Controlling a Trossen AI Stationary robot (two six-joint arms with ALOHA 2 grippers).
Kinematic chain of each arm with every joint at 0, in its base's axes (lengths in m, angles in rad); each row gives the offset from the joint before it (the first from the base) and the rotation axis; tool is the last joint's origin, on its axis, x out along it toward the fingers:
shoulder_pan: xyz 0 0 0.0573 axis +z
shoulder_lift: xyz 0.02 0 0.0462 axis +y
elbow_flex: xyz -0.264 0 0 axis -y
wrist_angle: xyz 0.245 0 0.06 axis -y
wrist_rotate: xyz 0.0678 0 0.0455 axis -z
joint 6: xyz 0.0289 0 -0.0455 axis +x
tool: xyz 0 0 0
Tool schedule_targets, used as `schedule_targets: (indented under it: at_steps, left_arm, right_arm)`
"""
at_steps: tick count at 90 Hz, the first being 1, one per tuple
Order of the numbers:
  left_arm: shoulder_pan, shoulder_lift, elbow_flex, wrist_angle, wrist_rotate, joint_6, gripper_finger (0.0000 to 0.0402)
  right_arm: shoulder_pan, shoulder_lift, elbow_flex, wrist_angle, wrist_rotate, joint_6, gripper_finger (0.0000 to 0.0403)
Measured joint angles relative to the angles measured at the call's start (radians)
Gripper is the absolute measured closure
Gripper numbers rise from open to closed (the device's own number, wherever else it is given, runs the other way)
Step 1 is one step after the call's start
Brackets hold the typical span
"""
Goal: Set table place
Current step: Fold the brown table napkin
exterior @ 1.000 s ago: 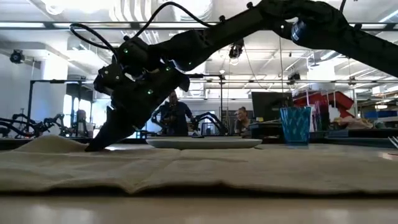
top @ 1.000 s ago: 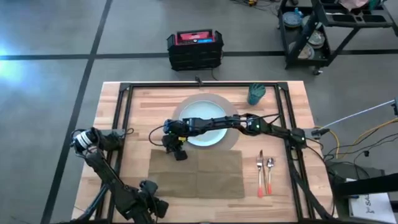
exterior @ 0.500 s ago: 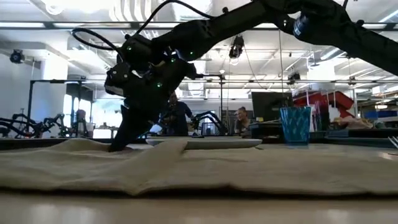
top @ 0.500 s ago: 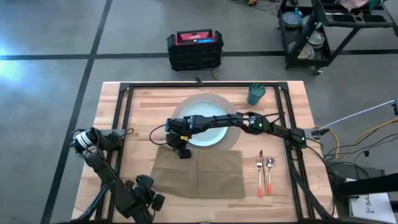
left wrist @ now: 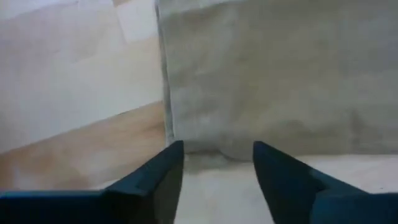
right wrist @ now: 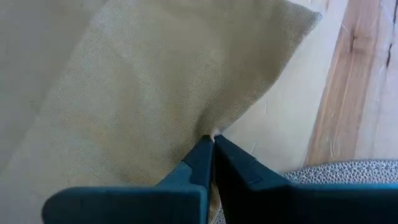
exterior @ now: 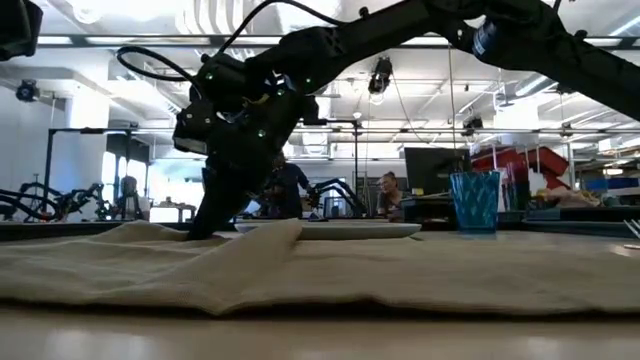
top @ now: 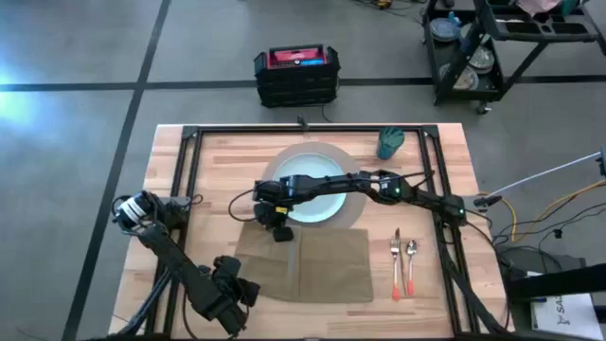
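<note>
Right gripper (top: pixel 278 230) down at far left part of brown cloth napkin (top: pixel 322 265), just in front of round tan mat (top: pixel 352 214); fingers (right wrist: pixel 205 163) pressed together on a pinch of cloth, corner drawn up and folded inward, seen in low view as a raised ridge (exterior: pixel 262 248). Right arm stretched across pale blue-green plate (top: pixel 322 194) from table's right side. Left gripper (top: pixel 230 294) low at near left of light wooden table (top: pixel 166 180), just beside napkin's near left corner; fingers (left wrist: pixel 155 177) held apart, napkin edge (left wrist: pixel 249 93) straight ahead between them, not touching cloth as far as visible.

Napkin spread in front of plate, mostly flat apart from lifted corner. Plate centred on mat, toward table's far middle. Small teal cup (top: pixel 390 143) upright at far right, near black rail frame (top: pixel 312 129); same cup (exterior: pixel 474 201) right of plate rim (exterior: pixel 330 229) in low view. Orange-handled fork (top: pixel 396 262) and spoon (top: pixel 411 265) side by side right of napkin, handles toward near edge.

Beyond table: black crate with red top (top: pixel 296 74) on floor, black wheeled cart (top: pixel 492 47) at far right. People (exterior: pixel 285 190) in room behind, in low view.
</note>
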Motion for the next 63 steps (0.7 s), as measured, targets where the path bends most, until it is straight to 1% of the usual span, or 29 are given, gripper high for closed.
schedule_targets:
  at_steps: [10, 18, 26, 34, 41, 48, 56, 63]
  left_arm:
    - [-0.006, 0.0, -0.047, 0.069, 0.002, 0.005, 0.015]
    - [-0.016, 0.001, -0.112, 0.173, 0.004, 0.005, 0.0122]
    - [-0.022, -0.006, -0.175, 0.254, 0.016, 0.004, 0.0106]
    - [-0.024, -0.003, -0.208, 0.28, 0.025, -0.019, 0.0104]
    - [-0.025, -0.004, -0.22, 0.285, 0.028, -0.027, 0.0113]
    - [-0.022, -0.004, -0.228, 0.287, 0.031, -0.024, 0.0136]
    - [-0.017, -0.001, -0.232, 0.283, 0.041, -0.024, 0.0179]
    - [-0.017, 0.003, -0.234, 0.278, 0.041, -0.023, 0.023]
  right_arm:
    - [0.002, 0.0, 0.0, -0.001, 0.0, -0.003, 0.0403]
    - [0.004, 0.0, 0.0, -0.002, 0.0, -0.003, 0.0403]
    - [0.006, -0.001, 0.0, -0.007, 0.0, -0.003, 0.0403]
    - [0.008, -0.001, 0.0, -0.015, -0.001, -0.003, 0.0403]
    - [0.01, -0.001, 0.0, -0.022, -0.001, -0.005, 0.0403]
    - [0.011, -0.001, 0.0, -0.024, -0.002, -0.006, 0.0403]
    - [0.011, -0.001, 0.0, -0.024, -0.003, -0.006, 0.0403]
    - [0.011, -0.001, 0.0, -0.023, -0.003, -0.006, 0.0403]
